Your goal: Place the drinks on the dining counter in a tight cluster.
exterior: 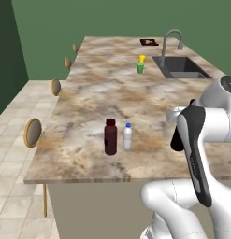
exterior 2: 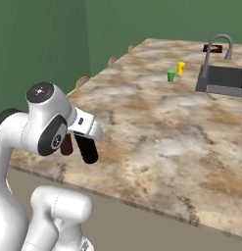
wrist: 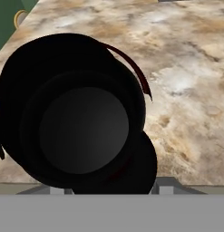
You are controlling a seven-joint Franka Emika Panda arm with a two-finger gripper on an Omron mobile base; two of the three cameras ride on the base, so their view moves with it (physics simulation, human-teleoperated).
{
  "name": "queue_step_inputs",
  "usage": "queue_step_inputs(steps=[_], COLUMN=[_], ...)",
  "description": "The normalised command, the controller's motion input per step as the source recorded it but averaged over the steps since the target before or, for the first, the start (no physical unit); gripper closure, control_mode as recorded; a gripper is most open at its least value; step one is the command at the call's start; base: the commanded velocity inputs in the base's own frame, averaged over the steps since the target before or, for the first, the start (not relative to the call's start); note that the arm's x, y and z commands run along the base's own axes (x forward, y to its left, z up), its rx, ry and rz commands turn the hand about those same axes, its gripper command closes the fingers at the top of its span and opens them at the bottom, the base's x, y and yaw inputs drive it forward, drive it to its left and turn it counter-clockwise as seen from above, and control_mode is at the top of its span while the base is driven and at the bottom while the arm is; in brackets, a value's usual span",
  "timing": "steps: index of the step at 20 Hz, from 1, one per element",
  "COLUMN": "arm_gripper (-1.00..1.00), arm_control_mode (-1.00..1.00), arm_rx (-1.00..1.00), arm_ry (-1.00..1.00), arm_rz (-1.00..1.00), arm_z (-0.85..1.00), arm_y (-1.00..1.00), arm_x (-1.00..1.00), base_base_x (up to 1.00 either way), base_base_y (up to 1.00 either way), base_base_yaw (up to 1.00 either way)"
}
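Already, from my remote seat, I could see two of the drinks standing upright on the marbled table, near its front edge: the squat maroon bottle and the small clear bottle with a blue cap, just beside each other with a thin gap between them. Farther back on the same top stood a small green cup and a small yellow cup, close to the sink and its curved faucet. Round-backed stools lined the left edge in the left base view.

In the hand view a black wine bottle loomed right against the camera, seen end-on, with the pincer's tips flanking it at the bottom. I judged the pincer clamped on that bottle. In the right base view the bottle hung slanted below the wrist, over the near left corner of the table, close to the maroon bottle.
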Motion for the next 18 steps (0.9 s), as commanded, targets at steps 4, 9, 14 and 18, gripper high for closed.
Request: queue_step_inputs(steps=[4, 9, 14, 18], arm_gripper=[1.00, 1.00, 1.00, 1.00], arm_control_mode=[1.00, 1.00, 1.00, -1.00], arm_rx=[0.00, 0.00, 0.00, 0.00], arm_ry=[0.00, 0.00, 0.00, 0.00], arm_rz=[0.00, 0.00, 0.00, 0.00], arm_z=[0.00, 0.00, 0.00, 0.00], arm_y=[0.00, 0.00, 0.00, 0.00], arm_x=[0.00, 0.00, 0.00, 0.00], base_base_x=[0.16, 0.17, 0.00, 0.00], base_base_y=[0.14, 0.06, 0.00, 0.00], base_base_yaw=[-0.05, -0.08, 0.00, 0.00])
